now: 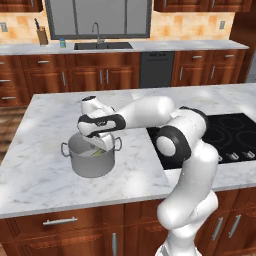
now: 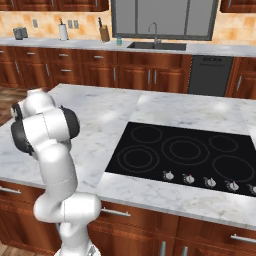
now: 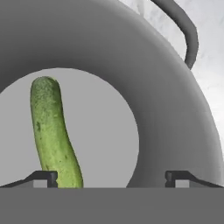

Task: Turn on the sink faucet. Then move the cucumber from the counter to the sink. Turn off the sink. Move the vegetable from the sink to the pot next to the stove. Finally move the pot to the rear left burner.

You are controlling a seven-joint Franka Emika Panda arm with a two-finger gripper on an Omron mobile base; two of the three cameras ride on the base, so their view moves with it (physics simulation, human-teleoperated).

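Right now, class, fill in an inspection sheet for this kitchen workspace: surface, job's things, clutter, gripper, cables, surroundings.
Surface: white marble counter, veined.
Job's things: cucumber inside the grey pot, which stands left of the black stove; sink and faucet on the far counter.
Clutter: knife block and small jar by the sink.
Gripper: gripper open above the pot, cucumber beside one fingertip.
Cables: nothing seen.
Surroundings: wooden cabinets, window, dishwasher.

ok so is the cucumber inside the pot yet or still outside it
Inside. The hand view shows the cucumber lying on the pot floor, beside one fingertip of the open gripper.
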